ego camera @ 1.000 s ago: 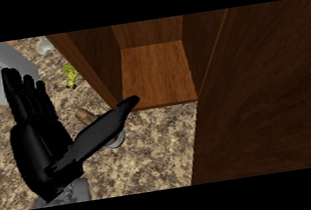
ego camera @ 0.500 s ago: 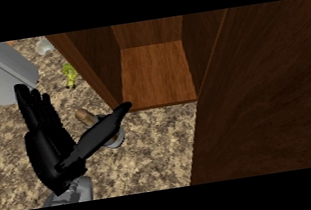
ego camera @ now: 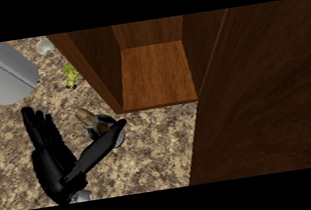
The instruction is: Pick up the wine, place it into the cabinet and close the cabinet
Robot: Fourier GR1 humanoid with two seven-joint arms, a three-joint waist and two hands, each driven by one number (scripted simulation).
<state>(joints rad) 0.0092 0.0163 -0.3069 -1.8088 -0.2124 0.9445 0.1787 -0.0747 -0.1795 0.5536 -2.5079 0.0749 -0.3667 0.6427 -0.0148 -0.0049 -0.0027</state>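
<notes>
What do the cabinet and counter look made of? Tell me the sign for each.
Cabinet: looks like wood with a dark brown matt finish, going by the straight grain on its shelf and door. Counter: probably granite or similar stone, judged from its speckled brown and grey pattern.

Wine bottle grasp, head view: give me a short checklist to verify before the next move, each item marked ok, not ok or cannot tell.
1. Wine bottle upright on the counter, beside the cabinet: ok.
2. Left hand open, with the bottle between thumb and fingers: ok.
3. Left hand closed round the bottle: not ok, fingers are straight.
4. Cabinet door open, so the shelf can be reached: ok.
5. Shelf free of other things: ok for the part that shows.
6. Right hand ready to close the door: cannot tell, it is not in view.
</notes>
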